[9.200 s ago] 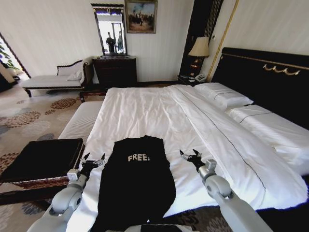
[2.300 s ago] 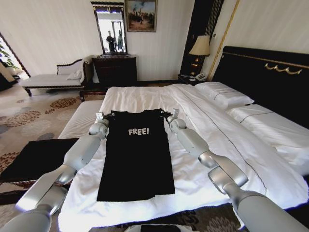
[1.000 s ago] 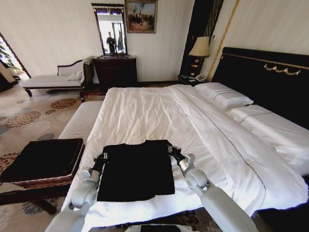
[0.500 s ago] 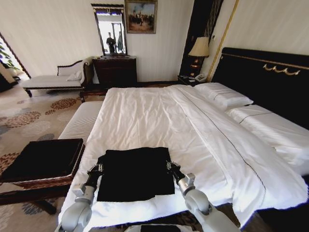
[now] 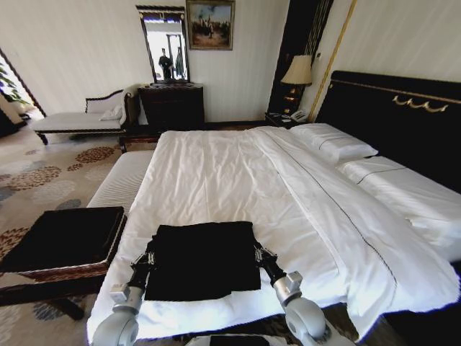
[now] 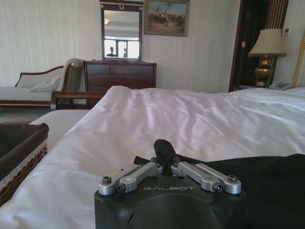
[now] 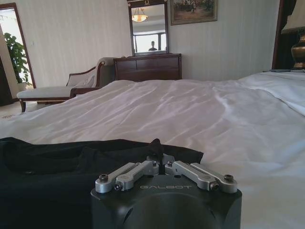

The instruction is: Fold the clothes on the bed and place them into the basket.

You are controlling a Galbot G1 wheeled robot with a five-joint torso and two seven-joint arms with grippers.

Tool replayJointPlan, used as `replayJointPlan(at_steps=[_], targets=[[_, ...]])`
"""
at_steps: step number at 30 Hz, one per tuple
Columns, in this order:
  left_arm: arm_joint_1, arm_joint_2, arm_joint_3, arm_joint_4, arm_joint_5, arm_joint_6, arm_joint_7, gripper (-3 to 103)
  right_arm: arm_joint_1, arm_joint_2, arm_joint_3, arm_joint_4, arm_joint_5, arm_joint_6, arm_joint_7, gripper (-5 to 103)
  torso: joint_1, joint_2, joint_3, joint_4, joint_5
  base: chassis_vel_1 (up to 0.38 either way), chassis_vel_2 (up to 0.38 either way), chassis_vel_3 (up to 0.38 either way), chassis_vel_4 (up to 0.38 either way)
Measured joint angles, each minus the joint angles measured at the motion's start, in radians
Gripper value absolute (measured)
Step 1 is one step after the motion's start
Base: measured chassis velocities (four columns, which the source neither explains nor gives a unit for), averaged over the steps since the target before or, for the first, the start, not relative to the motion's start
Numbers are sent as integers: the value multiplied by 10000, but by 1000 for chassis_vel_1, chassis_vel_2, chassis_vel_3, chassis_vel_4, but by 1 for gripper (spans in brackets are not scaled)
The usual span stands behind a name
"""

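While the shirt [image 5: 204,259] lies folded over near the foot of the bed [image 5: 216,173], it sits squarely between the two grippers, so neither arm is nearer: each holds its own side edge of the fold. From the head view the dark rectangle is a little wider than it is deep, its long axis running across the bed from one gripper to the other, and its near edge stops short of the mattress edge.

Its left side is in the left gripper [image 5: 149,253], which sits at the shirt's left edge. In the left wrist view the left gripper's [image 6: 163,160] fingers are drawn together on a small bunched tuft of black cloth that stands up between them.

At the opposite edge the right gripper [image 5: 256,249] is placed the same way, and in the right wrist view the right gripper's [image 7: 157,155] fingers are closed narrowly on the fabric edge, with the shirt [image 7: 71,167] spreading away flat over the white duvet.

Both arms reach forward from low in the head view, forearms roughly parallel and angled up onto the mattress, wrists low and level with the cloth.

Off the bed's left side, the basket [image 5: 61,241] stands just beside the mattress, so the shirt lies to its right; a carry there would go leftward, past the left arm.
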Motion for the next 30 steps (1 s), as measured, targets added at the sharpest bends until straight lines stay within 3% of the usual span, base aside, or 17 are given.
replayJointPlan(at_steps=[28, 30], targets=[[1150, -239, -278, -8, 179, -410, 166, -1, -1132, 157, 128, -75, -760, 465, -82, 1, 0, 0, 0, 0, -1, 0, 0, 0, 0], [1204, -210, -299, -8, 154, -312, 80, 3, -1163, 188, 97, -134, -763, 498, -123, 1, 0, -1, 0, 0, -1, 0, 0, 0, 0]])
